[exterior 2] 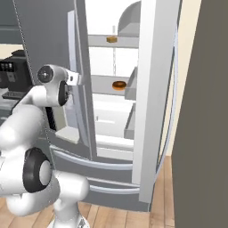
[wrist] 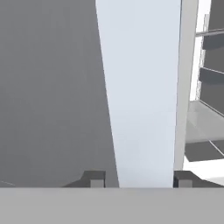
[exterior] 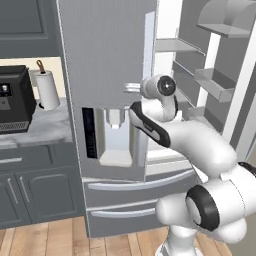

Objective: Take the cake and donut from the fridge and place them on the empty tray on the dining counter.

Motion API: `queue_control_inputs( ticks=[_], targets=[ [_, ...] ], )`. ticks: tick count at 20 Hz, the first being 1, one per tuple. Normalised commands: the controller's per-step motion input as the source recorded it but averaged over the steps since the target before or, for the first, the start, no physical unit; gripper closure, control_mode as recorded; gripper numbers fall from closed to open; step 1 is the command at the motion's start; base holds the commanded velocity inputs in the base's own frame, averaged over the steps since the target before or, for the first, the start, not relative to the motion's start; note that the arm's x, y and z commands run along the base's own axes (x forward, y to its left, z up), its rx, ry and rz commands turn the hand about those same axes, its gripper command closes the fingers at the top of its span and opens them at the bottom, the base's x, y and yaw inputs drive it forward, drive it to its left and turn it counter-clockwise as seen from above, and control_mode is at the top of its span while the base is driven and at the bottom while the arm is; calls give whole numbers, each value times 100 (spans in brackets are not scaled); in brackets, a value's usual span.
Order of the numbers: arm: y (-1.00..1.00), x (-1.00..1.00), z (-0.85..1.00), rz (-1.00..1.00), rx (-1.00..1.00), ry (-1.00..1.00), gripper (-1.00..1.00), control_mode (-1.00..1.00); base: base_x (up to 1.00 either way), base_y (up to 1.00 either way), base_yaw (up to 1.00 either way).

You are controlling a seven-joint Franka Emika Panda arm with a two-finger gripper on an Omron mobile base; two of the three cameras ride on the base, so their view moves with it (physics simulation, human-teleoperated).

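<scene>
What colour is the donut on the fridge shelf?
The donut is dark brown on top with an orange-tan rim, clearest in the right base view.

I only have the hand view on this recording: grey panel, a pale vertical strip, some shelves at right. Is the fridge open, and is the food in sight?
Observer: Yes. The right door of the fridge is swung open; the left one is partly open.
Operator: And the donut?
Observer: The donut lies on a middle shelf inside.
Operator: The cake?
Observer: The cake sits on the shelf above the donut.
Operator: What is the gripper doing?
Observer: The gripper is open, its fingertips either side of the left door's handle.
</scene>
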Motion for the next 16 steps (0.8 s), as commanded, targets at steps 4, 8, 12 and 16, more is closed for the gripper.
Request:
queue_control_inputs(
  ticks=[4,8,12,16],
  targets=[
    [100,-99,0,0,0,-17,100,-100,0,0,0],
    [100,-90,2,0,0,-5,100,-100,0,0,0],
    [100,-84,9,-2,0,0,100,-100,0,0,0],
    [100,-81,15,-4,0,3,100,-100,0,0,0]
  ],
)
